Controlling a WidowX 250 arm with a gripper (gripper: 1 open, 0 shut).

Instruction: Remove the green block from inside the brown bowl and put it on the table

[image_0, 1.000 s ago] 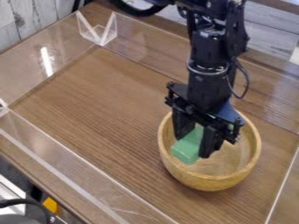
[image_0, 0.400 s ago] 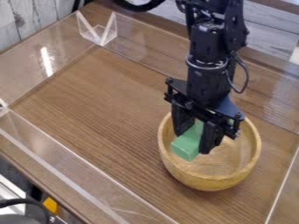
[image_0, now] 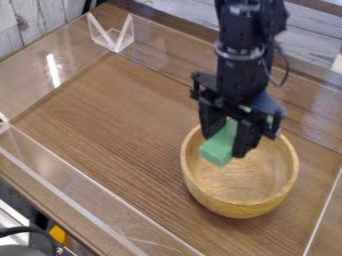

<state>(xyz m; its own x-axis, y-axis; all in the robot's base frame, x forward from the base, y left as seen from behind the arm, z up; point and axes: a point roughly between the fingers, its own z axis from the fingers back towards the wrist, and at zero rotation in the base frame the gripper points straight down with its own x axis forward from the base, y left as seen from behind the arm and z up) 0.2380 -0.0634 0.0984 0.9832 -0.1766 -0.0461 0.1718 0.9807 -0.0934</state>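
- Far left: clear acrylic wall [image_0: 54,65] along the edge of the worktop [image_0: 120,110], catching glare; dark wood grain across the surface.
- Upper left: small clear acrylic corner piece [image_0: 111,33] standing upright near the back edge, well apart from everything else.
- Right of centre: black robot arm [image_0: 249,40] descending from the top of the view, pointing straight down.
- Below it: gripper [image_0: 227,140] with jaws partly open and clamped on the green block [image_0: 219,146], one finger on each side (grip seen on the upper part of the block, lower part showing beneath the fingers).
- Green block tilted, lifted clear of the bowl floor; lower end roughly level with the near rim, upper end hidden between the fingers.
- Directly beneath: brown bowl [image_0: 214,190] resting on the worktop, round, thick-rimmed, smooth tan inside showing below the block.
- Contact between block and bowl rim: none seen, though the far rim is hidden behind the jaws.
- Far right: pale planked surface [image_0: 314,35] beyond the back wall.
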